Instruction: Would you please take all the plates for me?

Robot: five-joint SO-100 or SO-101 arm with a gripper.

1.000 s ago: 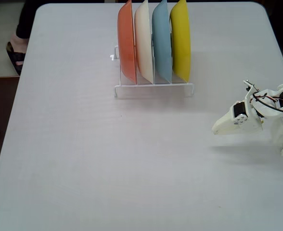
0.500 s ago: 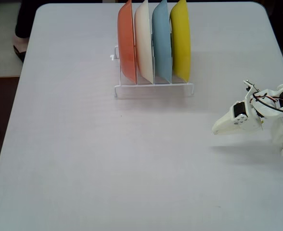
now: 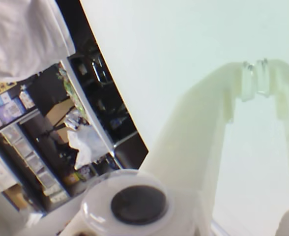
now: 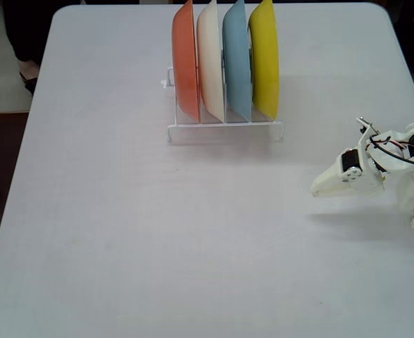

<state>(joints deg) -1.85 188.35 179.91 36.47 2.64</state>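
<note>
Four plates stand on edge side by side in a white wire rack (image 4: 224, 131) at the back middle of the table in the fixed view: orange (image 4: 185, 63), cream-white (image 4: 210, 65), light blue (image 4: 236, 63) and yellow (image 4: 265, 60). My white gripper (image 4: 317, 188) is at the right side of the table, pointing left, well in front of and to the right of the rack. Its fingertips meet in the wrist view (image 3: 255, 81) and it holds nothing. The plates do not show in the wrist view.
The white table (image 4: 158, 232) has wide bare room in front of the rack. The arm's body (image 4: 411, 158) with its wires sits at the right edge. The wrist view shows the table's edge (image 3: 112, 93) and cluttered shelves (image 3: 31, 147) beyond it.
</note>
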